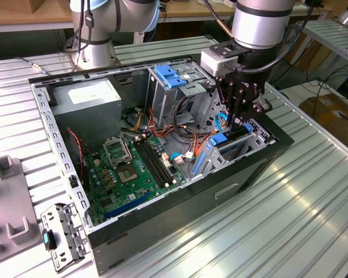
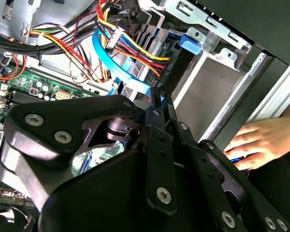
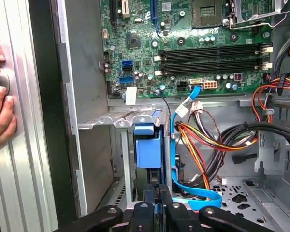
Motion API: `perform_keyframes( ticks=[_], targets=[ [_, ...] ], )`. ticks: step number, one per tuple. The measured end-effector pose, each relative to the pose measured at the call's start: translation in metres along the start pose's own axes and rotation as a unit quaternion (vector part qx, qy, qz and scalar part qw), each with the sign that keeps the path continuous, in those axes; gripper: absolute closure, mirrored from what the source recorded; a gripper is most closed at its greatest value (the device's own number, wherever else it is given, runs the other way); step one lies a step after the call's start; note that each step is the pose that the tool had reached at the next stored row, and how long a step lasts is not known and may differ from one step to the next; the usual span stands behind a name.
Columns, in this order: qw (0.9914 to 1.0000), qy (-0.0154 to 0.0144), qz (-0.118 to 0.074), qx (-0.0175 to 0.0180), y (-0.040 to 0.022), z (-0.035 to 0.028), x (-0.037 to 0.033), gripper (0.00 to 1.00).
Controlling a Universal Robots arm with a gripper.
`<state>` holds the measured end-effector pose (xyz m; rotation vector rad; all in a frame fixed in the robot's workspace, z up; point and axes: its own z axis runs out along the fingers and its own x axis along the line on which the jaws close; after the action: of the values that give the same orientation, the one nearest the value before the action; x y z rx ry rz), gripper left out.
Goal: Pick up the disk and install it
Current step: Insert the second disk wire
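Inside the drive bay, disk (image 3: 148, 151) standing on edge, gripper (image 3: 157, 193) pressed together above it.

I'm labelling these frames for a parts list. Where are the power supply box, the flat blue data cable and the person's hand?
power supply box (image 1: 84, 104), exterior view, its grey top face.
flat blue data cable (image 3: 195, 193), first wrist view, its lower bend.
hand (image 2: 261, 140), second wrist view, the back of it.

Claw (image 2: 157, 104) over drive bay w/ cables (image 2: 121, 50); hand (image 2: 263, 140) nearby.
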<state>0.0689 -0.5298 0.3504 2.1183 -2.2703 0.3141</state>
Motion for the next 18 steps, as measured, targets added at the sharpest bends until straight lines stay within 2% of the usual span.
perform_keyframes(
  ticks=[1, 4, 8, 9, 10, 12, 15, 16, 18],
  targets=[
    [1.00000, -0.0017, 0.000, 0.0001, 0.0000, 0.0000, 0.0001, 0.84],
    [0.99994, -0.0108, 0.001, -0.0004, 0.0000, 0.0004, 0.0007, 0.84],
    [0.99978, -0.0207, 0.003, -0.0009, -0.0002, 0.0012, 0.0049, 0.84],
    [0.99970, -0.0243, 0.003, -0.0012, -0.0002, 0.0013, 0.0054, 0.84],
    [0.99951, -0.0309, 0.004, -0.0017, -0.0003, 0.0015, 0.0060, 0.84],
    [0.99929, -0.0373, 0.005, -0.0022, -0.0003, 0.0020, 0.0075, 0.84],
    [0.99900, -0.0444, 0.005, -0.0027, -0.0005, 0.0029, 0.0106, 0.84],
    [0.99880, -0.0485, 0.006, -0.0031, -0.0006, 0.0035, 0.0124, 0.84],
    [0.99866, -0.0512, 0.006, -0.0033, -0.0007, 0.0042, 0.0152, 0.84]
  ],
)
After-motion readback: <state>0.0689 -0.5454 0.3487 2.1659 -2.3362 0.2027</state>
